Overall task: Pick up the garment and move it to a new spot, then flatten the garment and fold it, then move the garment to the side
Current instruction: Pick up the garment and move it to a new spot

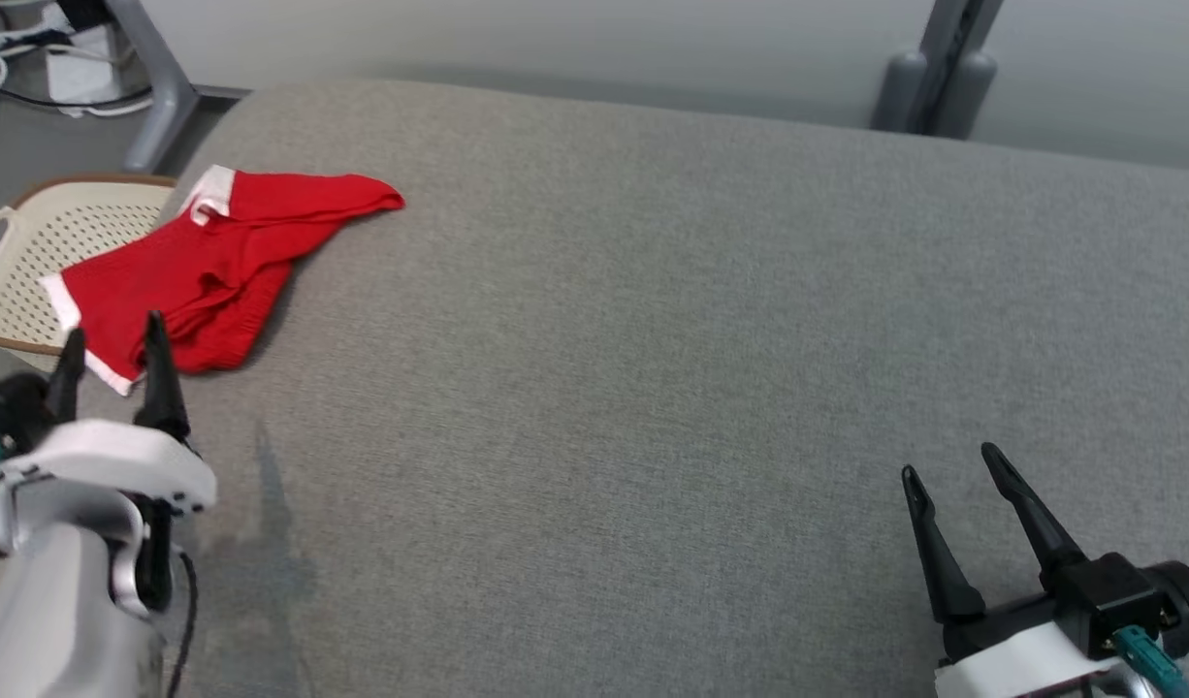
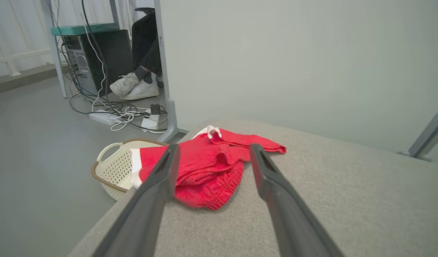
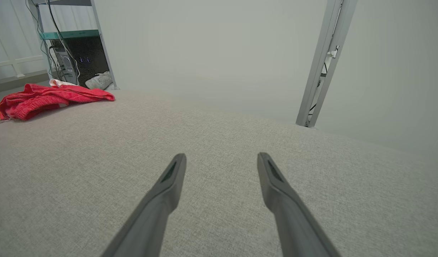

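Red shorts (image 1: 216, 271), white-trimmed, crumpled at far left corner of grey cushioned surface (image 1: 653, 339), one edge overhanging cream perforated basket (image 1: 32, 242). Left gripper (image 1: 114, 327) just beside shorts, fingers spread wide, empty. Right gripper (image 1: 949, 460) well apart, likewise spread, holding nothing.

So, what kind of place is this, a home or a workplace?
Probably a lab or office test area: a desktop computer with tangled cables stands on the bare floor, and the red garment lies on a grey padded table beside a laundry basket.
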Tool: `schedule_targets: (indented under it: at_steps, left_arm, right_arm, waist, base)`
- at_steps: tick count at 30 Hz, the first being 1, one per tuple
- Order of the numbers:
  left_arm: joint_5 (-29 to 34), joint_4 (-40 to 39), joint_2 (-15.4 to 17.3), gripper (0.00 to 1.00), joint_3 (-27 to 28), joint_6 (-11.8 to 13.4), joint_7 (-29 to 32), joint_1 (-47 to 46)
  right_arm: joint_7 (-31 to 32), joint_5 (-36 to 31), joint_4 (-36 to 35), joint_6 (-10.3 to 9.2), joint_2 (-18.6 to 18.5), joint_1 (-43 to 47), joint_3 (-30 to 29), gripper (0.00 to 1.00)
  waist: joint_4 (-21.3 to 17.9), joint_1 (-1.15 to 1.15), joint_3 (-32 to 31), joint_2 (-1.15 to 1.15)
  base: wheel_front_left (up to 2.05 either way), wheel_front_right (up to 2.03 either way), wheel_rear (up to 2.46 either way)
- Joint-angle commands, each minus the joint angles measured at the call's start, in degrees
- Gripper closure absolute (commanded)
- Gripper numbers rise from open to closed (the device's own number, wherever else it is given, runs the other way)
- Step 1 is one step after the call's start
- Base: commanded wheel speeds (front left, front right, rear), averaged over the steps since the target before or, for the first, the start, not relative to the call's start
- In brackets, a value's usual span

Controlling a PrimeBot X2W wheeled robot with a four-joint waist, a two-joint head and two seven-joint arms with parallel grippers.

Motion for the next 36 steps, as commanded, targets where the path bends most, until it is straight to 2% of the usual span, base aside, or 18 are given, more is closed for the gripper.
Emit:
schedule_targets:
  at_steps: [1, 4, 8, 14, 16, 17, 18, 19, 20, 25, 29, 33, 36]
  left_arm:
    - [0.18, 3.26, 1.45, 0.00, 0.13, -0.24, 1.17, -3.87]
    - [-1.21, 13.62, 4.36, 0.00, 0.59, -0.99, 5.40, -13.59]
    - [-1.16, 22.15, 6.58, 0.00, 0.84, 0.35, 7.96, -20.32]
    - [-0.53, 32.02, 9.35, 0.00, 0.50, 1.81, 7.95, -24.96]
    - [-0.34, 34.51, 9.95, 0.00, 0.24, 1.52, 7.65, -25.07]
    - [-0.43, 35.62, 10.15, 0.11, 0.16, 1.31, 7.60, -25.05]
    - [-0.67, 36.59, 10.31, 0.64, 0.17, 0.92, 7.65, -25.07]
    - [-0.73, 37.39, 10.28, 1.00, -0.09, 0.27, 7.73, -25.12]
    - [-0.73, 37.39, 10.28, 1.00, -0.09, 0.27, 7.73, -25.12]
    - [-1.29, 36.69, 9.28, 1.00, -1.41, -3.82, 4.86, -26.24]
    - [-1.64, 33.12, 8.80, 1.00, -2.56, -5.23, 2.62, -26.78]
    - [-3.06, 25.31, 6.83, 1.00, -5.40, -6.13, 3.51, -24.72]
    - [-6.69, 13.91, 4.77, 1.00, -10.12, -6.20, 8.05, -21.01]
  right_arm:
    - [-0.25, -0.07, -0.29, -0.01, -0.97, -1.48, 0.38, 0.00]
    - [-0.26, 0.46, -0.36, -0.01, -2.76, -2.92, 2.08, 0.00]
    - [-0.25, 0.77, -0.99, -0.01, -4.36, -3.90, 2.46, 0.00]
    - [-0.26, 1.19, -1.56, -0.01, -4.62, -4.16, 1.79, 0.00]
    - [-0.26, 1.41, -1.45, -0.01, -4.20, -4.35, 1.68, 0.00]
    - [-0.26, 1.45, -1.30, -0.01, -3.98, -4.33, 1.62, 0.00]
    - [-0.26, 1.44, -1.09, -0.01, -3.78, -4.29, 1.54, 0.00]
    - [-0.26, 1.42, -0.96, -0.01, -3.60, -4.20, 1.58, 0.00]
    - [-0.26, 1.42, -0.96, -0.01, -3.60, -4.20, 1.58, 0.00]
    - [-0.26, 1.54, -0.14, -0.01, -2.46, -3.09, 1.57, 0.00]
    - [-0.26, 1.78, 0.37, -0.01, -1.48, -3.00, 1.61, 0.00]
    - [-0.25, 2.13, 0.98, -0.01, -0.36, -2.69, 1.24, 0.00]
    - [-0.25, 2.47, 1.24, -0.01, 0.41, -1.75, 1.17, 0.00]
  waist:
    - [-4.38, 0.00, 6.11, 0.00]
    - [-7.45, 0.00, 10.61, 0.00]
    - [-9.73, 0.00, 14.28, 0.00]
    - [-11.49, 0.00, 15.52, 0.00]
    - [-11.68, 0.00, 14.97, 0.00]
    - [-11.63, 0.00, 14.59, 0.00]
    - [-11.49, 0.00, 14.12, 0.00]
    - [-11.25, 0.00, 13.60, 0.00]
    - [-11.25, 0.00, 13.60, 0.00]
    - [-9.39, 0.00, 9.81, 0.00]
    - [-8.25, 0.00, 6.79, 0.00]
    - [-8.34, 0.00, 3.44, 0.00]
    - [-9.14, 0.00, 1.05, 0.00]
  base:
    - [0.00, 0.00, 0.00]
    - [0.00, 0.00, 0.00]
    - [0.00, 0.00, 0.00]
    - [0.00, 0.00, 0.00]
    - [0.00, 0.00, 0.00]
    - [0.00, 0.00, 0.00]
    - [0.00, 0.00, 0.00]
    - [0.00, 0.00, 0.00]
    - [0.00, 0.00, 0.00]
    - [0.00, 0.00, 0.00]
    - [0.00, 0.00, 0.00]
    - [0.00, 0.00, 0.00]
    - [0.00, 0.00, 0.00]
